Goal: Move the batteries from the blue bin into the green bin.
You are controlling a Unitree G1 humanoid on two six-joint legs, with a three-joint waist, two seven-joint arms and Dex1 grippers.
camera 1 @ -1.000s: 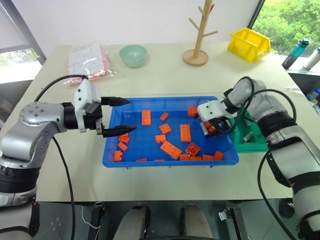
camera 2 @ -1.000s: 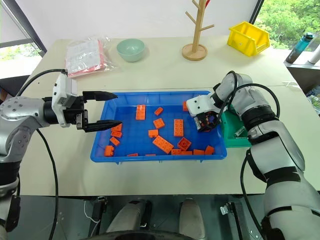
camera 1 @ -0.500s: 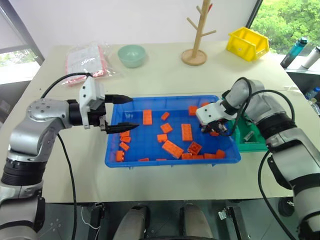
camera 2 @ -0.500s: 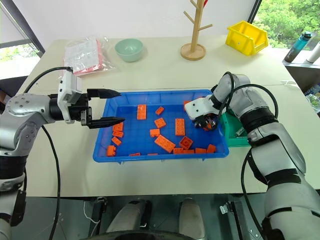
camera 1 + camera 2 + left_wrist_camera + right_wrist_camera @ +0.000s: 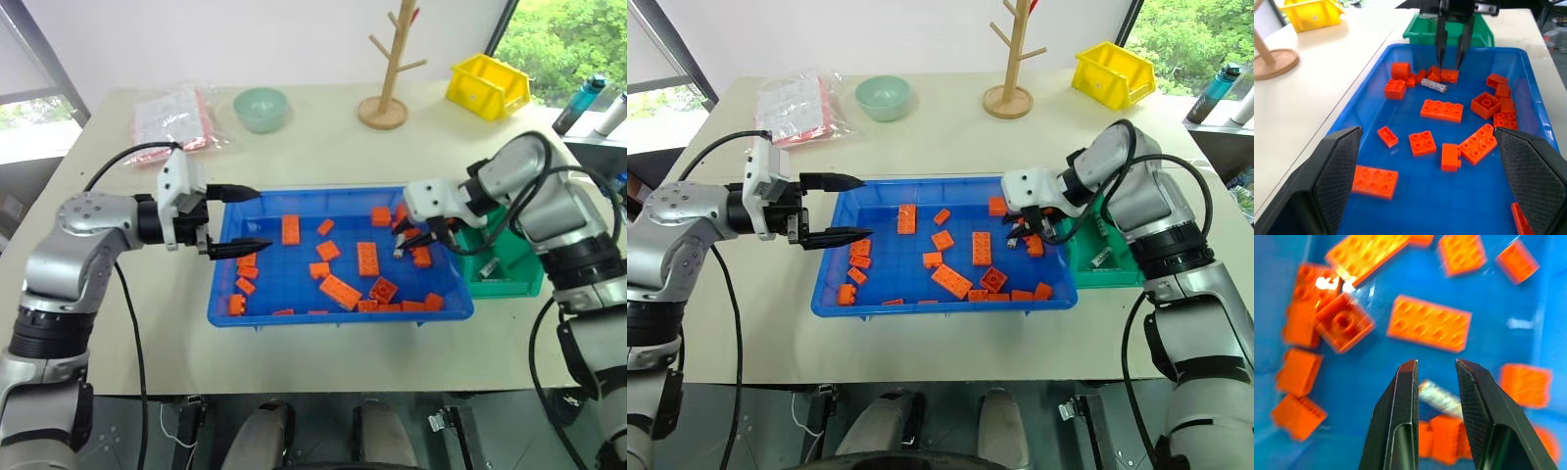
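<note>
One battery [image 5: 1433, 85] lay on the blue bin [image 5: 294, 300] floor near its right end, among orange toy bricks [image 5: 363, 258], close to the far right corner. Right gripper [image 5: 1451, 55] hung just above it, fingers narrowed with a small gap, nothing between them; battery sat loose below the tips in the right wrist view [image 5: 1440, 399]. Green bin [image 5: 509, 279] stood touching the blue bin's right wall, another battery [image 5: 487, 266] inside. Left gripper [image 5: 245, 221] spread wide and empty over the blue bin's left wall. Yellow bin [image 5: 488, 86] at the table's far right corner.
</note>
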